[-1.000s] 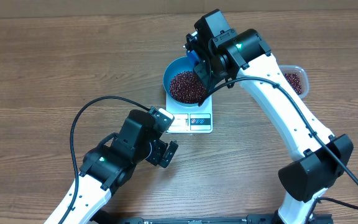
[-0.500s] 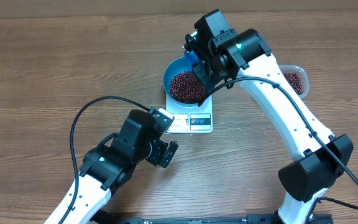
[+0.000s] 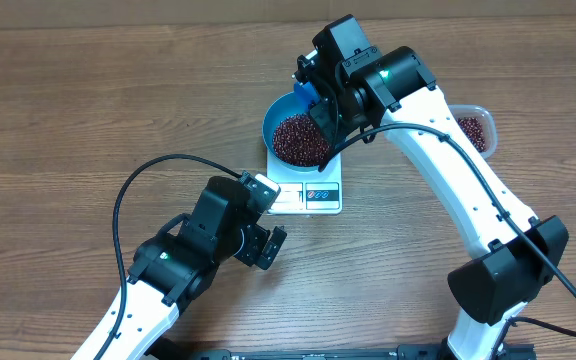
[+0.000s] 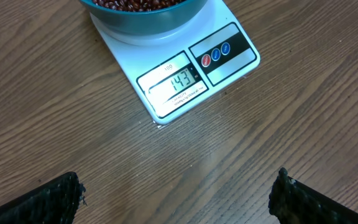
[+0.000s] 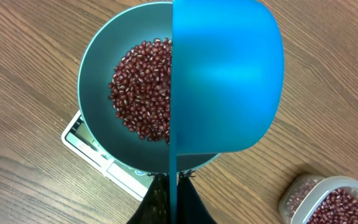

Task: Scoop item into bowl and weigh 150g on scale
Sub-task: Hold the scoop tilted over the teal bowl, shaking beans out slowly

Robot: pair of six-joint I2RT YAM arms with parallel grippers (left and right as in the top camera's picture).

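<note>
R gripper (image 5: 169,190) clamped on scoop (image 5: 225,74) over bowl (image 5: 95,81); L gripper (image 4: 176,196) jaws apart, idle. Scale (image 4: 135,56) reads just under target, so I'd tip beans (image 5: 138,87) in slowly, w/ small shakes

Even, bright light from above; soft shadows under the arms; sharp focus; mild sheen on the scoop (image 5: 225,81).

Desk (image 3: 88,100): brown wood-grain surface, filling the background of every view.

Scoop (image 5: 229,74): bright blue, off the desk, tipped on edge. Its rounded back faces the right wrist camera and its thin handle runs toward 6 o'clock.

Tub (image 3: 478,128): clear plastic with rounded corners, standing on the desk at 3 o'clock of the overhead view, partly hidden. In the right wrist view it is cropped at 5 o'clock.
</note>
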